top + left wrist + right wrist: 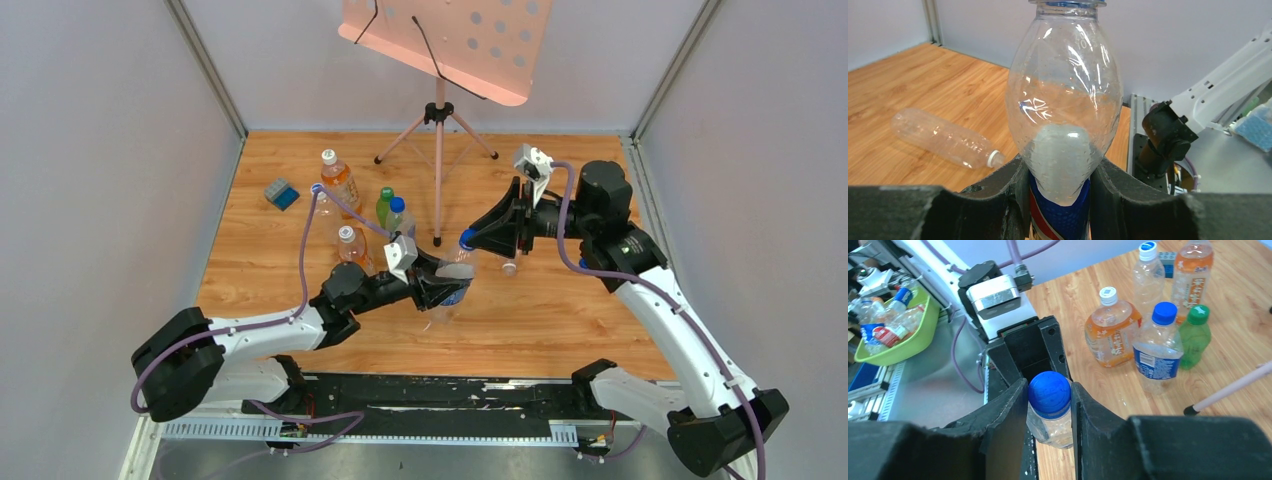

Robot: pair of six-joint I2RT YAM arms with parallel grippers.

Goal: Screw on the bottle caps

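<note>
My left gripper (1060, 172) is shut on a clear bottle (1064, 95) with a blue and red label, holding it by its middle above the wooden table. In the top view that gripper (447, 278) sits mid-table with the bottle tilted toward the right arm. A blue cap (1049, 394) sits on the bottle's neck. My right gripper (1048, 390) is shut on that cap, both fingers pressed against its sides. From above, the right gripper (474, 240) meets the cap (467, 238) at the bottle's top.
Several capped bottles stand at the left: an orange one (1110, 335), a blue-capped clear one (1158, 347) and a green one (1194, 335). A clear bottle (945, 139) lies on the wood. A blue-grey block (281, 193) and a tripod stand (437, 125) lie farther back. A green basin (908, 332) is off-table.
</note>
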